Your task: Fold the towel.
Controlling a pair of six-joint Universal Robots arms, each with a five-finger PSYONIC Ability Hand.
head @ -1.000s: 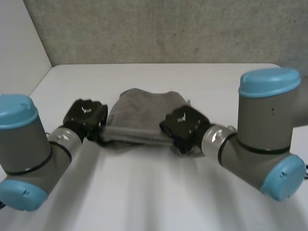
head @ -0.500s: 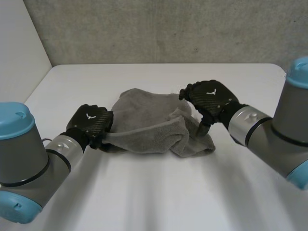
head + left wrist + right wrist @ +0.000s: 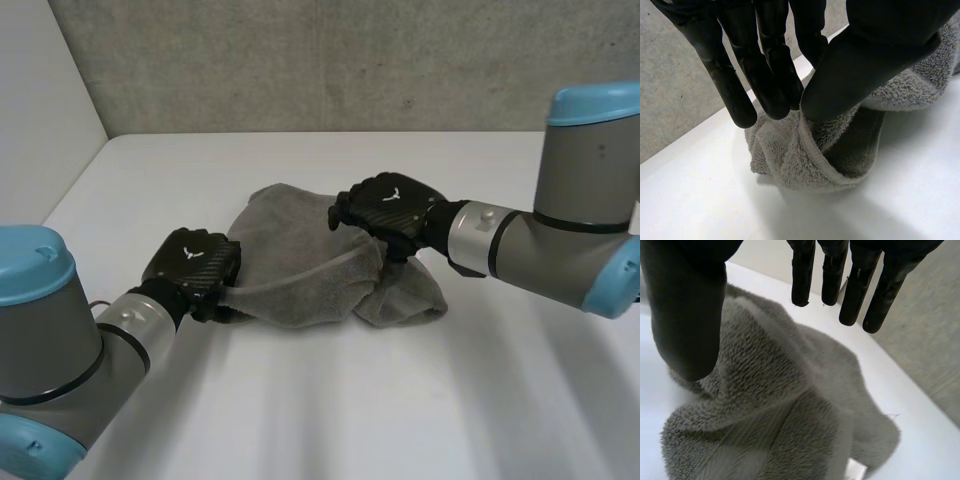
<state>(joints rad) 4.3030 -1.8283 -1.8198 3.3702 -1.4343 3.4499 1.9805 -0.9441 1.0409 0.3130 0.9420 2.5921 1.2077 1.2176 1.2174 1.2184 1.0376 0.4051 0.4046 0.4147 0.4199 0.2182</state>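
A grey towel (image 3: 300,262) lies crumpled in the middle of the white table (image 3: 350,400). My left hand (image 3: 195,265) is at the towel's left end, low over the table. In the left wrist view its fingers (image 3: 765,75) and thumb pinch a hemmed edge of the towel (image 3: 805,160). My right hand (image 3: 390,208) hovers over the towel's right part, where the cloth lies in a heap. In the right wrist view its fingers (image 3: 855,290) are straight and apart from the thumb, with the towel (image 3: 775,405) below the palm and nothing held.
A grey wall (image 3: 320,60) stands behind the table's far edge, and a pale wall runs along the left side. Bare table lies in front of the towel and to both sides of it.
My right hand let go of the towel's near right corner, opened, and rose back over the cloth. The freed side fell into a heap. My left hand kept its pinch and drew slightly nearer.
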